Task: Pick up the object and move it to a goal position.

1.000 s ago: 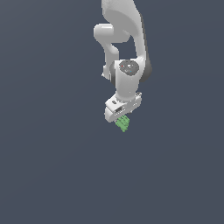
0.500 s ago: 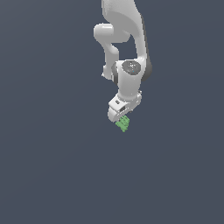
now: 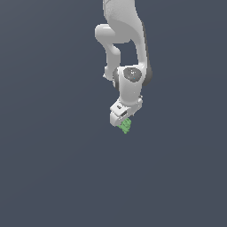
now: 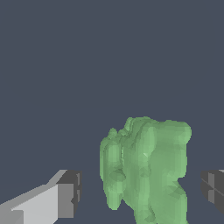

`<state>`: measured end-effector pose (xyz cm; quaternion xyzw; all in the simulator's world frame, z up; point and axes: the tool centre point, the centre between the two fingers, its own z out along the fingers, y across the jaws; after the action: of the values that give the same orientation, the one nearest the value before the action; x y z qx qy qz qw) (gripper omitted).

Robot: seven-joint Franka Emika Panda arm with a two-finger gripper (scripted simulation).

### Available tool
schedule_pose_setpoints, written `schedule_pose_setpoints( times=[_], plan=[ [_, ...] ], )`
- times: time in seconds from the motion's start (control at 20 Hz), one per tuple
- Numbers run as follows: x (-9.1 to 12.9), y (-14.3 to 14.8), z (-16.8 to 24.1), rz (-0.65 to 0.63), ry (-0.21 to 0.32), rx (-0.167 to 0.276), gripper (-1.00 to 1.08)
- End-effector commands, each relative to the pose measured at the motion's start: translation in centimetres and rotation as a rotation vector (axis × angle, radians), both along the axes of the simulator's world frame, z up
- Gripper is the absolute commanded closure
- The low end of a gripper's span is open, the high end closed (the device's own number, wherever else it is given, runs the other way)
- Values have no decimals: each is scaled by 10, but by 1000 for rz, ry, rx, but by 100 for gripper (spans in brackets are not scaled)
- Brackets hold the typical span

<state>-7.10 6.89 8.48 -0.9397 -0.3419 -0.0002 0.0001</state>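
The object [image 3: 126, 126] is a small bright green, bumpy piece that sits just below the white gripper head in the exterior view. In the wrist view the object [image 4: 146, 170] fills the space between the two fingers. My gripper [image 4: 140, 192] is open around it, with one grey fingertip [image 4: 68, 194] on one side and the other fingertip [image 4: 213, 188] on the other. A narrow gap shows on each side, so neither pad touches the piece. In the exterior view my gripper [image 3: 125, 125] points down at the object and its fingers are mostly hidden.
The white arm [image 3: 126, 44] comes down from the top of the exterior view. Around it there is only a uniform dark grey ground, with no other object or marker in view.
The wrist has turned and sunk slightly over the green object. The object has stayed where it was.
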Motion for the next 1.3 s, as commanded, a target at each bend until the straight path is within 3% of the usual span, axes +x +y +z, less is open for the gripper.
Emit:
schedule_pose_setpoints(
  times=[0.0, 0.35, 0.4, 1.25],
  plan=[
    [-1, 0, -12, 2, 1, 0, -92],
    [0, 0, -27, 2, 1, 0, -92],
    [0, 0, -27, 2, 1, 0, 108],
    [-3, -3, -15, 4, 0, 0, 108]
  ],
)
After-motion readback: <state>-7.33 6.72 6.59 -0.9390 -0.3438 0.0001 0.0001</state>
